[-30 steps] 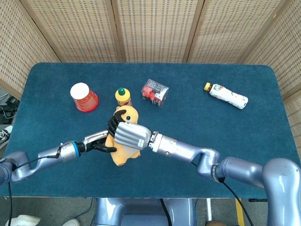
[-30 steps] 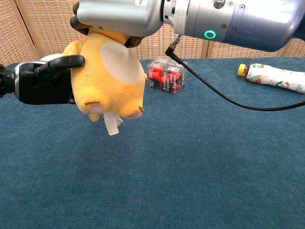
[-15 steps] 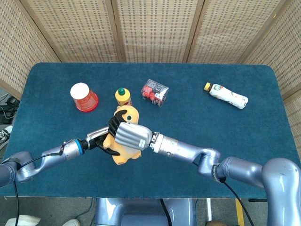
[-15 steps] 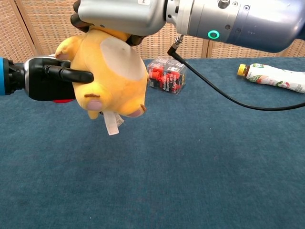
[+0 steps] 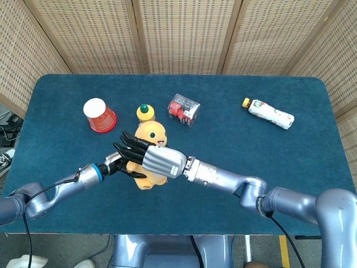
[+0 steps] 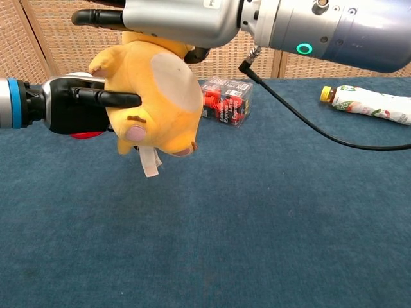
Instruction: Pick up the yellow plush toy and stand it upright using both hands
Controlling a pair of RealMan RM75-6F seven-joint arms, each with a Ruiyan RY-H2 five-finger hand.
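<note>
Your left hand (image 6: 77,106) grips the yellow plush toy (image 6: 157,102) from its 9 o'clock side, clear of the blue tablecloth (image 6: 257,218); your right hand (image 5: 162,161) lies over it with fingers spread — whether it grips, I cannot tell; the toy's white tag (image 6: 149,162) is unreadable; woven screens (image 5: 178,33) stand behind; a red cup (image 5: 99,115) sits at 10 o'clock.

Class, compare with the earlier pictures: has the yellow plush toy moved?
Yes. In the head view the yellow plush toy has turned more upright, so its face now shows just below the yellow bottle, which has not moved.
</note>
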